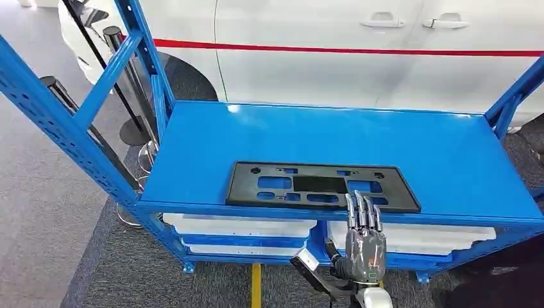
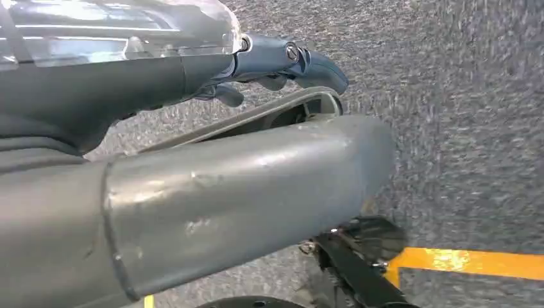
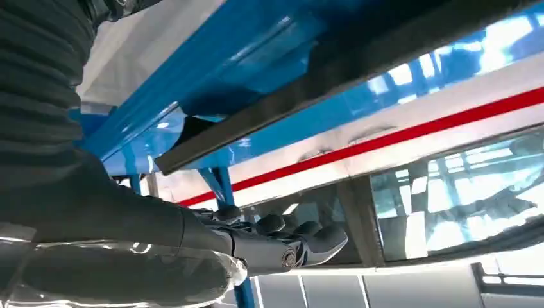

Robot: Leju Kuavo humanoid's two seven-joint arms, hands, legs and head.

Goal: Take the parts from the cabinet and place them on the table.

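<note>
Black part (image 1: 321, 187) flat on blue shelf (image 1: 410, 144), lengthwise left-right

Right hand (image 3: 282, 247) fingers extend near the black part's (image 3: 333, 70) edge on the blue shelf (image 3: 212, 51).

We are standing in what looks like a car workshop or vehicle assembly hall. Before us is a blue perforated-steel shelving rack (image 1: 346, 144) with white plastic trays (image 1: 240, 226) on its lower level, and on its top shelf lies a flat black plastic licence-plate-style mounting panel (image 1: 301, 185). Right behind the rack is the side of a white car with a red stripe (image 1: 359, 51). Grey carpet flooring (image 1: 45, 212) carries a yellow marking line (image 1: 256, 285), and black barrier posts (image 1: 125, 83) stand nearby.
</note>
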